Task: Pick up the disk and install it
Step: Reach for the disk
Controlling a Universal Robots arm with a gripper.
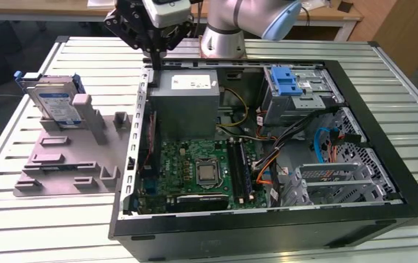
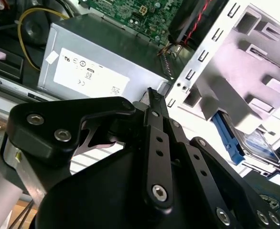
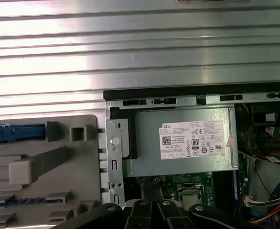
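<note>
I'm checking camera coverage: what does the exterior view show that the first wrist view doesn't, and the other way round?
Exterior view: the blue drive bay and the silver arm. First wrist view: the sticker on the power supply, seen straight on. Both: the disk standing in its grey holder, that power supply, the shut gripper.

silver arm (image 1: 220, 33) with a pale blue joint cap (image 1: 278, 22), upright at the top of the exterior view. black gripper (image 1: 154, 57) just to the exterior view's left of that column, hung under a white wrist block (image 1: 167, 11), pointing straight down. fingers (image 2: 155, 109) pressed together into one narrow tip, nothing held between them. black linkage bars (image 2: 82, 119) drawn in close on either side of the fingers in the second wrist view; same bars (image 3: 178, 212) side by side in the first wrist view.
</note>
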